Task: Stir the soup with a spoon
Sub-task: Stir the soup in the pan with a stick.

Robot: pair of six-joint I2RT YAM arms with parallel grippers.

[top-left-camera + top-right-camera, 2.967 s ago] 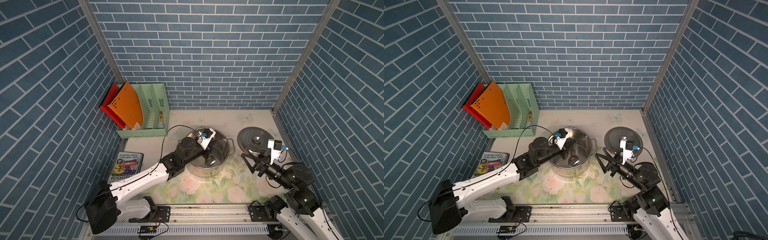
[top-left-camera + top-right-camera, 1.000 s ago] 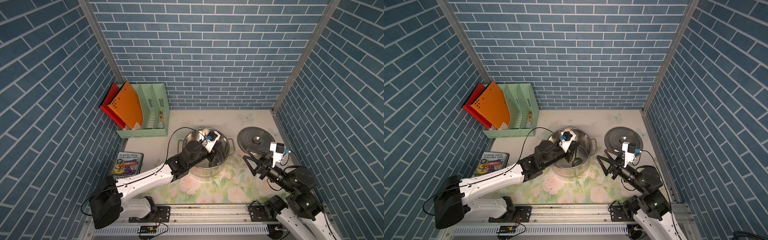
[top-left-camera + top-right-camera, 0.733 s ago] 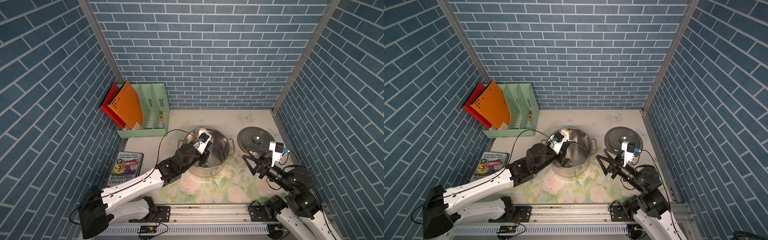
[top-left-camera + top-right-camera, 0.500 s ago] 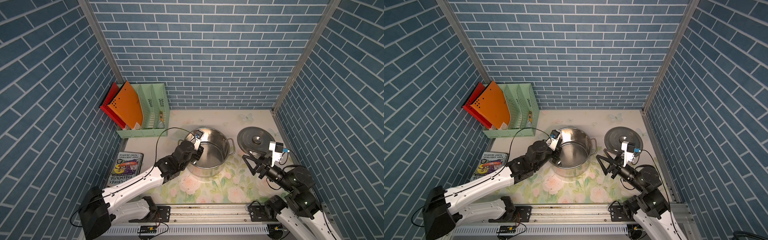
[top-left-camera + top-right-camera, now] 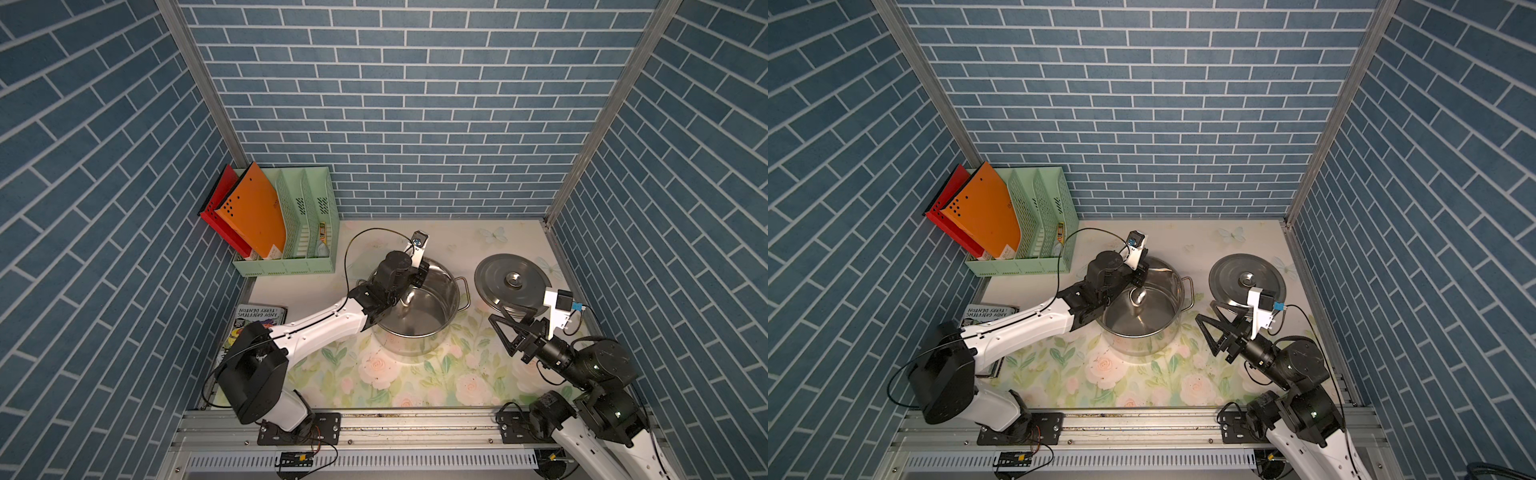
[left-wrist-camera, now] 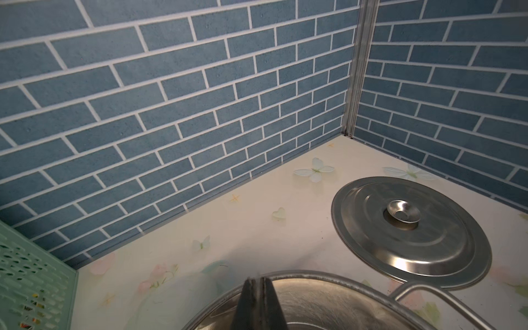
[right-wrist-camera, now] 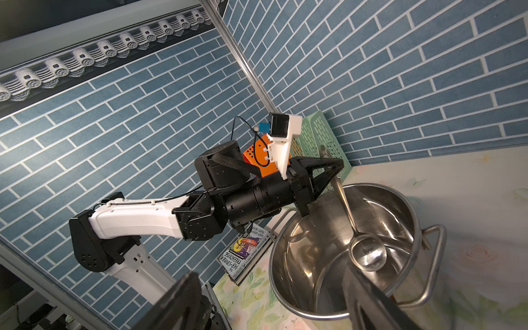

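The shiny steel pot (image 5: 409, 345) (image 5: 1142, 345) stands mid-table, and no soup shows inside it. My left gripper (image 5: 419, 276) (image 5: 1142, 274) (image 6: 258, 281) hangs over the pot's far rim, shut on the spoon's slim handle. The spoon (image 7: 367, 254) slants down into the pot, and its small round bowl (image 5: 1138, 296) (image 5: 407, 297) sits low inside. My right gripper (image 5: 497, 313) (image 5: 1205, 312) (image 7: 268, 271) is open and empty. It hovers to the right of the pot, in front of the lid, and points at the pot (image 7: 288, 274).
The flat steel lid (image 5: 511, 282) (image 5: 1246, 282) (image 6: 408, 228) lies on the table to the right of the pot. A green file rack (image 5: 286, 249) with orange and red folders stands at the back left. A book (image 5: 257, 320) lies by the left wall. Blue brick walls close three sides.
My left gripper has swept the spoon round inside the pot, first toward its left side, then back to the far rim. The right arm has hardly moved.
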